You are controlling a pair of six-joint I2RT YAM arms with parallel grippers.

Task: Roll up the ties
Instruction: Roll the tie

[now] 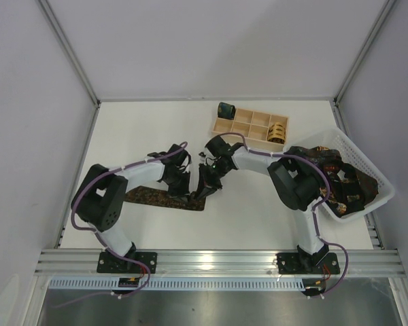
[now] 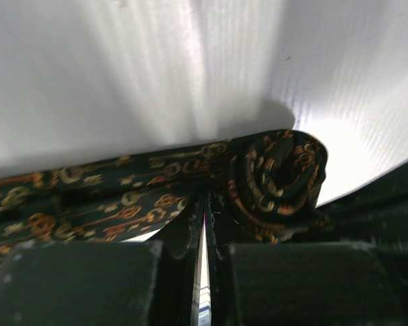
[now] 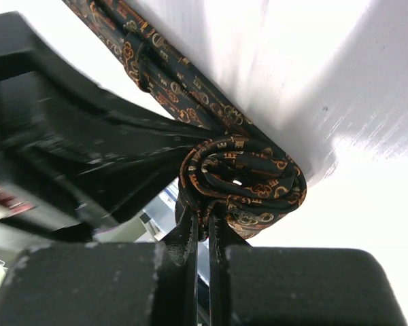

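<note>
Mostly, open white bench is left behind and beside the arms; a wooden tray and a mesh basket crowd the far right. A dark, patterned woven tie is laid flat mid-bench, its right end wound into a coil. The coil is pinched by the right fingers; the left fingers are pressed together beside it.
</note>
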